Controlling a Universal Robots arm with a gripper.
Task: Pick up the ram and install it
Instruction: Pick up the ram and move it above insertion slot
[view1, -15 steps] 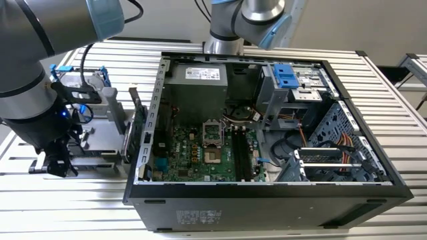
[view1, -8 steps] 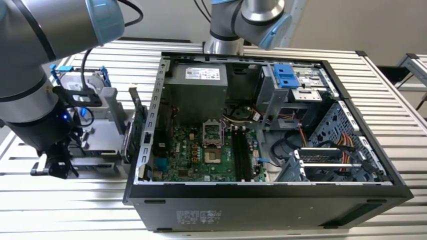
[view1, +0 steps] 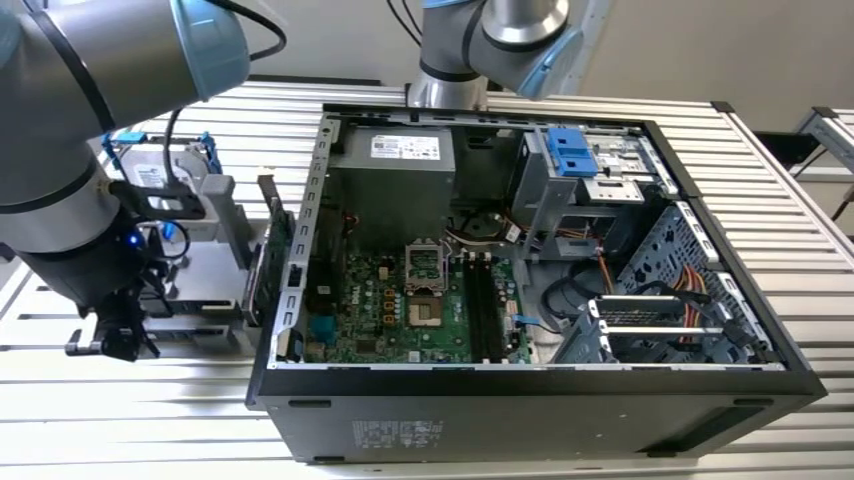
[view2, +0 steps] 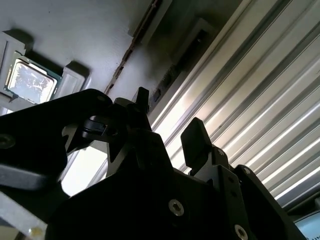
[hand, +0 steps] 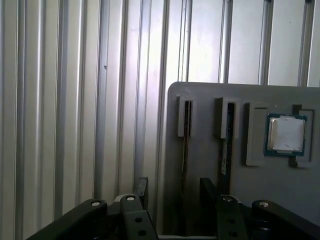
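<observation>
Closest to us in the first wrist view, the hand shows its two black fingers spread apart, released, with nothing clamped between them. We see them at the near edge of a grey holder that rests on the ribbed metal counter. The ram stands on edge in a narrow slot of that holder, and its dark line runs into the gap between the fingers; whether either finger touches it we cannot tell. Just beside it a second slot holds another dark strip, and a square processor chip lies in a pocket past that. In the second wrist view we look along the hand from behind, its fingers again parted, with the chip seated in the holder and the counter slanting away beside it. In the exterior view the arm reaches down at the exterior view's left, and the hand hangs low by the holder. A green card stands upright between the holder and the open computer case, whose motherboard faces up.
</observation>
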